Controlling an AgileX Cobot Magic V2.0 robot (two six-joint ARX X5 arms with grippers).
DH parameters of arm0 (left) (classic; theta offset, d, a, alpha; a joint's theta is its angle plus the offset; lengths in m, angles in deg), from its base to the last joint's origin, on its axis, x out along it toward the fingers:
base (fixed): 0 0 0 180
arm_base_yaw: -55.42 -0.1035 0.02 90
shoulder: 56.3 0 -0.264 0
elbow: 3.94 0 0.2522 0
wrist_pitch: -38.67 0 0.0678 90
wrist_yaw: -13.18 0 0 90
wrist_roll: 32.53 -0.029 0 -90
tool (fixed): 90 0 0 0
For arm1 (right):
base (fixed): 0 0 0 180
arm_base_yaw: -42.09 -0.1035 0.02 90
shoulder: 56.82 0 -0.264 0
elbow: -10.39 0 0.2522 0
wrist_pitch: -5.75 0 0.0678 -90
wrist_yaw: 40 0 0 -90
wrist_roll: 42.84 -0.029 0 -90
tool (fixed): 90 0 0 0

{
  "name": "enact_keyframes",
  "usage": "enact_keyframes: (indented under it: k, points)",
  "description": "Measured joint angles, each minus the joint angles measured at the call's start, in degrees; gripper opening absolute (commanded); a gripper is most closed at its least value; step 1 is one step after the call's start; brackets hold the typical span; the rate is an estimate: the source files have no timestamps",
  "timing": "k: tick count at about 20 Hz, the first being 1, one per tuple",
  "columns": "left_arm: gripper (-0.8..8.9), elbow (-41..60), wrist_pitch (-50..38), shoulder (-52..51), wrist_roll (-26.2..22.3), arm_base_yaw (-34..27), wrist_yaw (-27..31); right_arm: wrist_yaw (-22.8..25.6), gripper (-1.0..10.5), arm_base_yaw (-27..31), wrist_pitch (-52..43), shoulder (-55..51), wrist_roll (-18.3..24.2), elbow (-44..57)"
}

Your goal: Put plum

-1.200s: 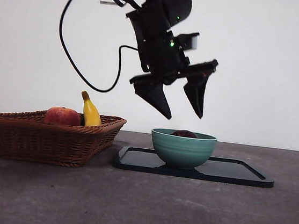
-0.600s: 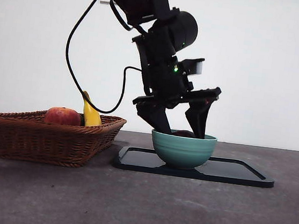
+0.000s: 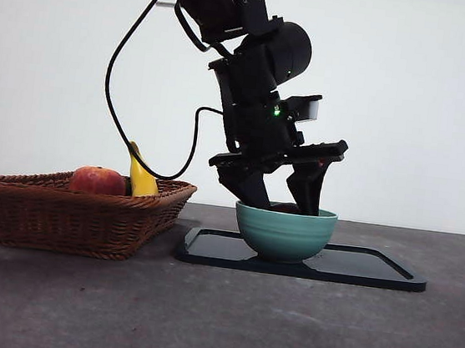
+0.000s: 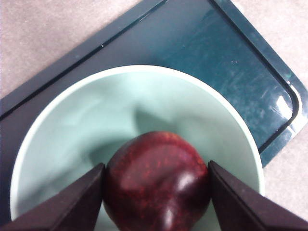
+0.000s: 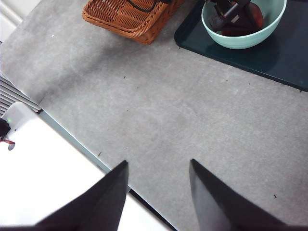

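Plum (image 4: 156, 180) is sitting inside the green bowl (image 3: 284, 232) on the tray (image 3: 372, 274), where the left gripper (image 3: 284, 203) has sunk slightly lower, jaws flanking it, contact unclear.

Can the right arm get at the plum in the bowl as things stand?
Probably not. The left end effector is down inside the bowl, its jaws on either side of the plum and filling the space above it. The right end effector hangs open over bare table, well off from the bowl.
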Motion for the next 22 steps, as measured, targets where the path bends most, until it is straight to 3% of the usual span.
enact_keyframes:
  k: [5,11,22]
  points:
    - [2.70,-4.3,3.5,-1.5,-0.4,-0.1,0.0,0.6,2.0,0.0,0.0,0.0,0.3,0.0]
    - [2.71,-7.0,6.9,-17.9,-0.6,-2.2,0.0,0.6,2.0,0.0,0.0,0.0,0.5,0.0]
    - [2.77,-7.0,29.3,-41.2,-0.5,-11.5,0.0,0.6,2.0,0.0,-0.2,0.0,1.8,0.0]
